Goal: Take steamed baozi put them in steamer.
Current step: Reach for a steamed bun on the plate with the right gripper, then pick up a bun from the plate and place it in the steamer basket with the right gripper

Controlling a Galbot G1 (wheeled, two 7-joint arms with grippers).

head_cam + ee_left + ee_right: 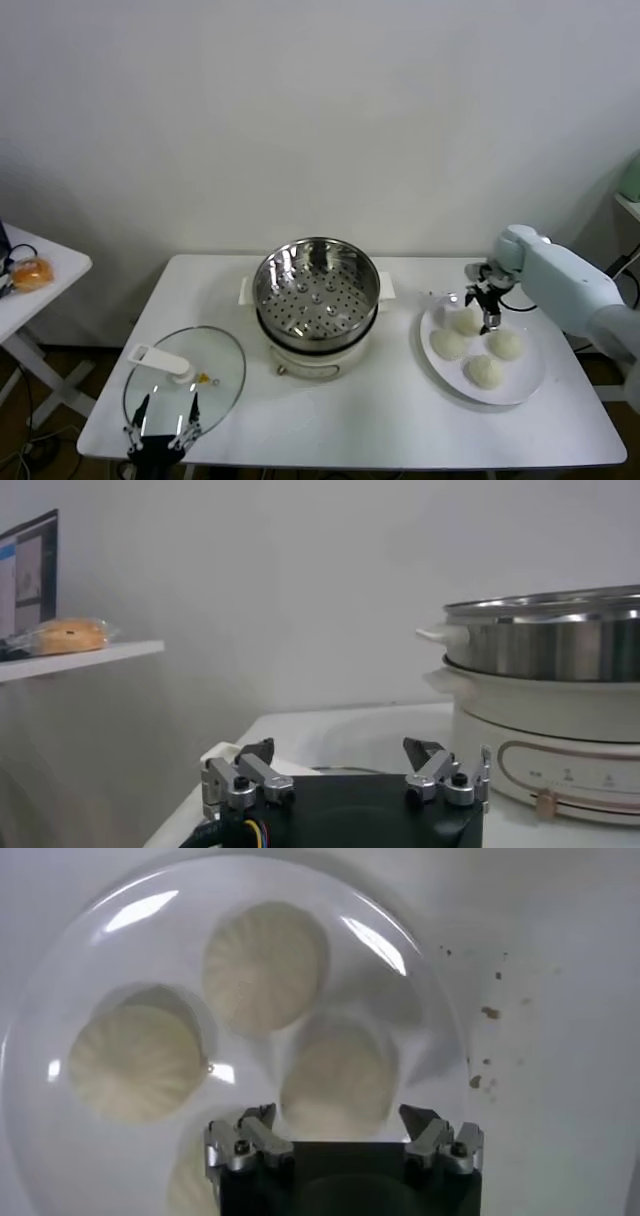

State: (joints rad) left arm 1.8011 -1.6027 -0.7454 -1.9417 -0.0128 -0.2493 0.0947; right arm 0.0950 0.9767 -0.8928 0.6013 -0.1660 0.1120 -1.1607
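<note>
Several off-white baozi lie on a white plate (530,385) at the table's right: one at the back (467,321), one on the left (449,344), one on the right (505,344), one at the front. My right gripper (487,312) hangs low over the plate. In the right wrist view its jaws (337,1120) stand open on either side of one baozi (335,1083), close to its flanks; three more (265,963) (135,1063) are in view. The steel steamer (316,285) sits empty on its white cooker base at the table's middle. My left gripper (160,432) waits open at the front left.
A glass lid (200,365) with a white handle lies flat at the front left, just beyond the left gripper. A side table on the left carries an orange object (32,272). The steamer (560,630) rises to one side of the left gripper (340,755).
</note>
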